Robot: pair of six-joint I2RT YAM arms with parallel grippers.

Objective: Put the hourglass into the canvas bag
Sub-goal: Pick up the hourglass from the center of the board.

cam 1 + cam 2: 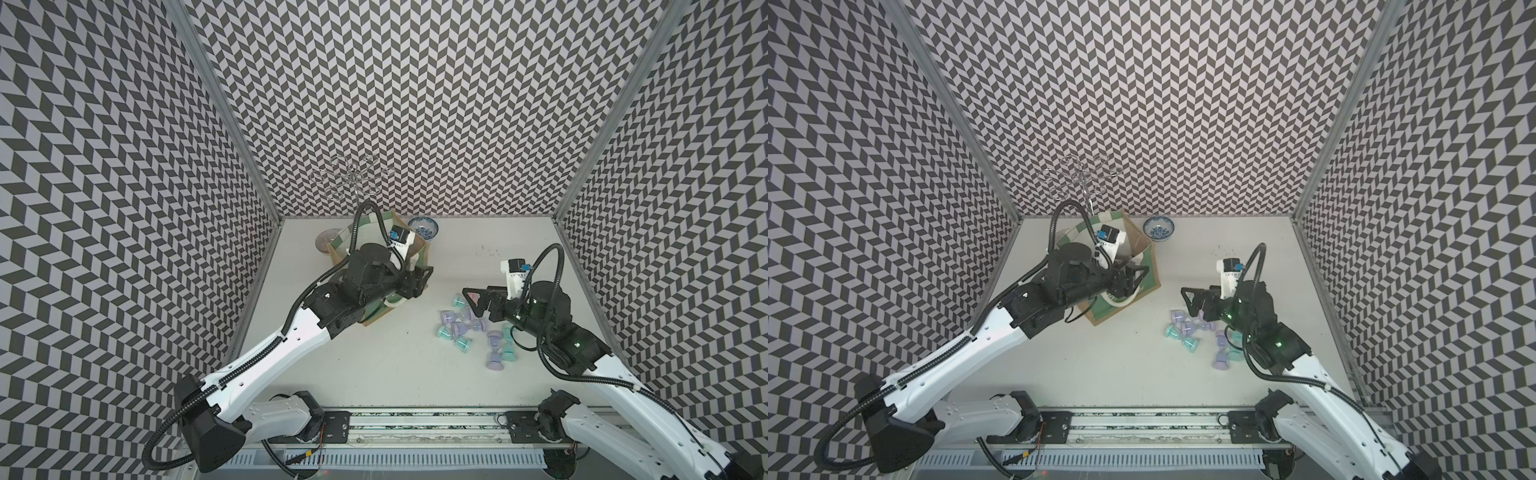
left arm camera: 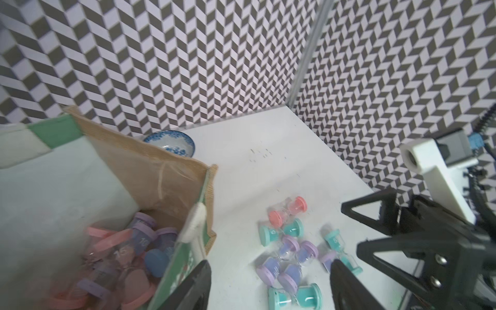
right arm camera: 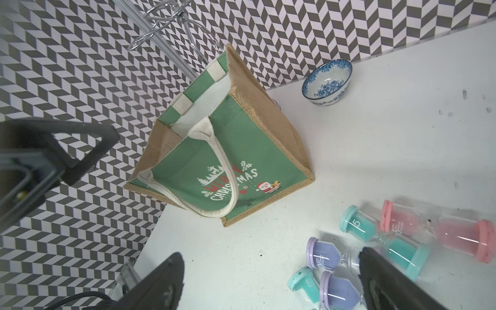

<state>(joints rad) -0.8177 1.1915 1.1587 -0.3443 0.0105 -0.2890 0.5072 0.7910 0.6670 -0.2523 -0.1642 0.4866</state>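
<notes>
On the white table (image 1: 374,374) between zigzag walls (image 1: 415,104), one canvas bag (image 3: 241,139), two bowls (image 1: 423,227) (image 1: 328,240) and many hourglasses (image 2: 306,253) are sitting; my left gripper (image 2: 269,265) and right gripper (image 3: 271,255) are gaping, both empty.

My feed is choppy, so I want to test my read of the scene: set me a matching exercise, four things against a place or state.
1 canvas bag
2 blue-patterned bowl
3 pink hourglass
4 right pincer

A open, empty
B lying on its side on the table
C upright by the bag's far corner
D holds several hourglasses

Pairs: 1-D, 2-C, 3-B, 4-A
</notes>
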